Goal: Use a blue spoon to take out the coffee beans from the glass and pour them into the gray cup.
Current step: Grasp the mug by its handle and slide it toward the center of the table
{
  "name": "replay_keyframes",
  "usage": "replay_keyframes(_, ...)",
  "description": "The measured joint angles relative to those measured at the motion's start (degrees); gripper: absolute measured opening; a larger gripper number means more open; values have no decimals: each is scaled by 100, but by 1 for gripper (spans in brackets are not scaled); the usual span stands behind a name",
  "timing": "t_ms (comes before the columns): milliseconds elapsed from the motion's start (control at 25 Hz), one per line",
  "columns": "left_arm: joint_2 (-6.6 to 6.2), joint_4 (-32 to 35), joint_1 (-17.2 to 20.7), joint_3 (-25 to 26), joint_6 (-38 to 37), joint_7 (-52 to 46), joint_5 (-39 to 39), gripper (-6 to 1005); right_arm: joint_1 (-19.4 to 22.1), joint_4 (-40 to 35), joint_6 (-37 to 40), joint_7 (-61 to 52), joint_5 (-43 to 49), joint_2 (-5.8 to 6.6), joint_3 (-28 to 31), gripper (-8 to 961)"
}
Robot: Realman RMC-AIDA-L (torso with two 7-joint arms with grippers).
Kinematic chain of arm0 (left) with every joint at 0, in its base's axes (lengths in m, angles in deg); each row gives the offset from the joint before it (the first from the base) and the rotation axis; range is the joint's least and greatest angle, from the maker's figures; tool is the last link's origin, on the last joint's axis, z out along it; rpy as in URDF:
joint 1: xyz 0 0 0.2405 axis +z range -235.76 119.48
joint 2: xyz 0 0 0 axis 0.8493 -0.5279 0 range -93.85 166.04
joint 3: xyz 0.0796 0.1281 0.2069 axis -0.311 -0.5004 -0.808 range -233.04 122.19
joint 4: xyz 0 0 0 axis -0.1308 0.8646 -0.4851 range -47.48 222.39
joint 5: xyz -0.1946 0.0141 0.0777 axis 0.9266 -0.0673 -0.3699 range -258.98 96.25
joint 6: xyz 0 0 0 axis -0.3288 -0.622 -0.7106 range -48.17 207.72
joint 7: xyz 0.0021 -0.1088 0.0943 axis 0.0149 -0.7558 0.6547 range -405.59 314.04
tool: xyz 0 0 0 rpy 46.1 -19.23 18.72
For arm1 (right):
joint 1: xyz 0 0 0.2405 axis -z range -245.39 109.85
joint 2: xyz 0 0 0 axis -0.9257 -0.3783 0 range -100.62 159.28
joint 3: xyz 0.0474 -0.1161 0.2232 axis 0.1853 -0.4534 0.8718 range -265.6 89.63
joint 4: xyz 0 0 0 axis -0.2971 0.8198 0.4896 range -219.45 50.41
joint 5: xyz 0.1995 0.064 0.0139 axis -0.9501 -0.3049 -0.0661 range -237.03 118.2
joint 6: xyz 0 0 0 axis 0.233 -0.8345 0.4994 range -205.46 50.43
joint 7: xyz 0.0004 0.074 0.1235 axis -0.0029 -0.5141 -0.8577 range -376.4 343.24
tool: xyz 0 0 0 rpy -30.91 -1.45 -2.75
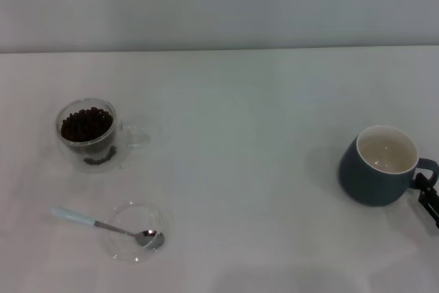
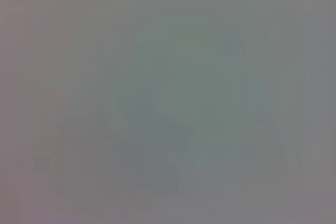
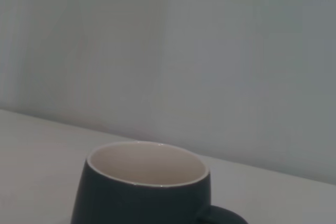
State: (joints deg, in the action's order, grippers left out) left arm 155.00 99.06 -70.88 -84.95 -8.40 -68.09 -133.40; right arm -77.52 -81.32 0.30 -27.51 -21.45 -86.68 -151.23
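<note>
White desk [image 1: 247, 135], head view: the middle of the surface lies bare between two groups of objects, and its far edge meets a plain wall. Toward the left edge stands the glass [image 1: 88, 135], upright, holding the coffee beans [image 1: 86, 124], its clear handle turned toward the desk's middle. Nearer the front-left corner lies the blue spoon [image 1: 103, 226] — its metal bowl resting in a shallow glass dish [image 1: 137, 231], its pale handle reaching out over the rim toward the left edge. Close to the right edge stands the gray cup [image 1: 381, 165], upright, nothing visible inside (its loop handle faces that edge). The right gripper [image 1: 429, 197] shows only as a dark part at the right edge, just beside the cup's handle — whether wide or narrow cannot be told. The right wrist view shows the cup [image 3: 147, 187] close by. No writing is legible. The left wrist view is a featureless gray.
</note>
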Motion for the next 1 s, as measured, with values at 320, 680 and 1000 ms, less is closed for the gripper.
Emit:
replay_keyframes(320, 0, 0, 0, 0, 0, 0, -2, 709, -8, -13, -16, -21, -17, 0, 80, 563)
replay_keyframes(680, 0, 0, -12, 0, 3, 0, 0, 711, -79, -22, -157, -32, 4, -9, 79, 493)
replay_keyframes(1000, 0, 0, -25, 19, 3, 4, 13, 711, -122, -22, -158, -32, 27, -18, 71, 405)
